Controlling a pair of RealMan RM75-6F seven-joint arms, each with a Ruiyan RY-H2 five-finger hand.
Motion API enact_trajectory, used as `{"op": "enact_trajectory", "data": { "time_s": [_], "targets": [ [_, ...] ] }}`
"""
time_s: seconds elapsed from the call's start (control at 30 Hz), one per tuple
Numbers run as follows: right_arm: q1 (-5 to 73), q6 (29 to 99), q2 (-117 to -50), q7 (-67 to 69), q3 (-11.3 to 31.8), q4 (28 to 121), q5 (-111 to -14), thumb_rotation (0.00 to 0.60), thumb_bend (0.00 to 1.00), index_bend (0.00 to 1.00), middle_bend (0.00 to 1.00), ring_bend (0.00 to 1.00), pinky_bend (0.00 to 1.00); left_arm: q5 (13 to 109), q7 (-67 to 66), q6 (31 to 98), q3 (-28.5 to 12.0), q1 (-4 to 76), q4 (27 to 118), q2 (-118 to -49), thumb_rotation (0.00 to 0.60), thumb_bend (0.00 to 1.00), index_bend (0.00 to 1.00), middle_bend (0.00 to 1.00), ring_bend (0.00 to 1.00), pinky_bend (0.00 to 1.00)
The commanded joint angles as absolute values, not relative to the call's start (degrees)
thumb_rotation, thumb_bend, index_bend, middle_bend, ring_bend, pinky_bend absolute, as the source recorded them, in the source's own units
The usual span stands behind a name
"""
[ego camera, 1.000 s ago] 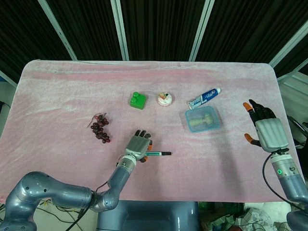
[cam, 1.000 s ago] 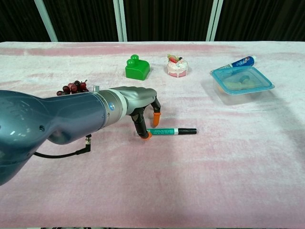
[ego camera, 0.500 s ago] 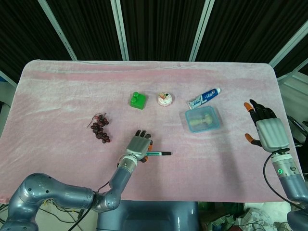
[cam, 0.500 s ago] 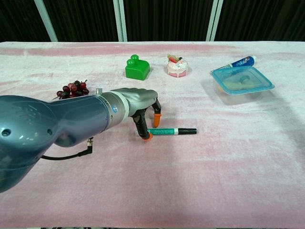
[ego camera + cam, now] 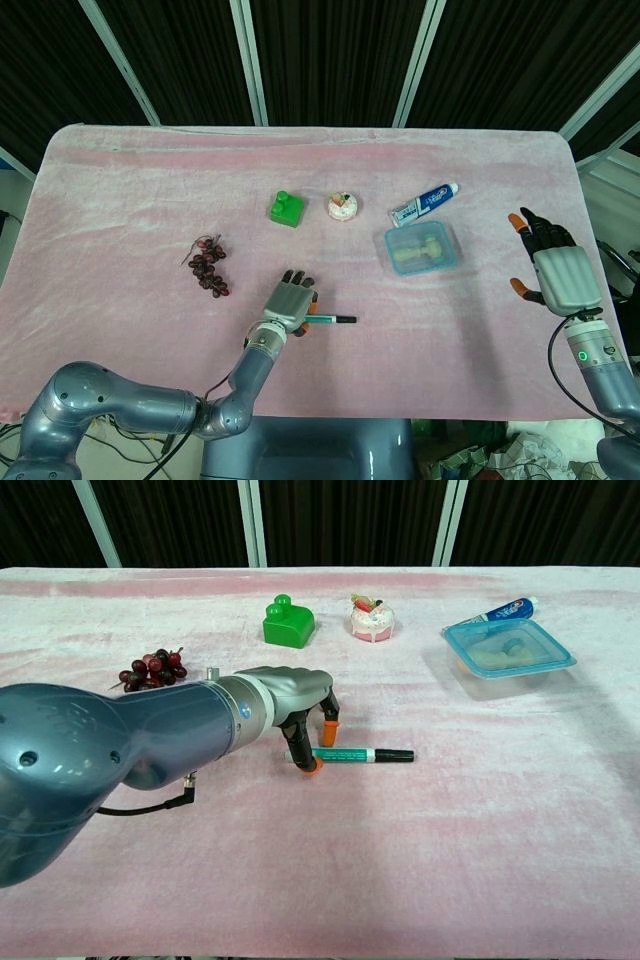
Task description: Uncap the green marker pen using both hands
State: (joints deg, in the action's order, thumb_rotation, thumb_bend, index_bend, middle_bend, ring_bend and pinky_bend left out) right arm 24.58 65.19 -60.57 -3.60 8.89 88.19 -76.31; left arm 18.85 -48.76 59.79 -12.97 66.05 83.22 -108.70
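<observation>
The green marker pen (image 5: 330, 319) (image 5: 362, 754) lies flat on the pink cloth, its black cap (image 5: 397, 755) pointing right. My left hand (image 5: 289, 302) (image 5: 290, 695) hovers over the pen's left end with its fingers curled down. The thumb tip touches the cloth right at that end, and one fingertip (image 5: 328, 723) hangs a little behind the pen, apart from it. The pen rests on the cloth, not lifted. My right hand (image 5: 558, 275) stands far off at the table's right edge with fingers spread and nothing in it; only the head view shows it.
A bunch of dark grapes (image 5: 209, 265) (image 5: 150, 667) lies left of the hand. Behind are a green block (image 5: 285, 208) (image 5: 288, 622), a toy cake (image 5: 343, 206) (image 5: 371, 618), a lidded blue container (image 5: 421, 248) (image 5: 508, 650) and a toothpaste tube (image 5: 423, 203) (image 5: 508, 609).
My left hand's fingers have drawn in slightly toward the pen's left end. My right hand has hardly moved. The pen has not moved.
</observation>
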Motion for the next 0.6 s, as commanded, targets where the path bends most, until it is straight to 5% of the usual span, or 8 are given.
{"op": "enact_trajectory", "data": {
  "time_s": [0.03,0.6],
  "targets": [
    [24.58,65.12,-60.62,-3.58,8.85,88.09,-76.28,0.6,0.14,0.06,0.02,0.1,0.18,19.0,-48.81,59.81,-12.96,65.98,83.11,-108.81,0.6,0.35,0.5,0.17,0.0,0.0],
    [24.47,65.19,-60.63,-2.7,8.72,87.83,-76.73,0.6,0.14,0.06,0.03,0.1,0.18,21.35,-46.61,61.07,-14.33,64.61,81.25,-110.26,0.6,0.42,0.61,0.24,0.01,0.0]
  ]
}}
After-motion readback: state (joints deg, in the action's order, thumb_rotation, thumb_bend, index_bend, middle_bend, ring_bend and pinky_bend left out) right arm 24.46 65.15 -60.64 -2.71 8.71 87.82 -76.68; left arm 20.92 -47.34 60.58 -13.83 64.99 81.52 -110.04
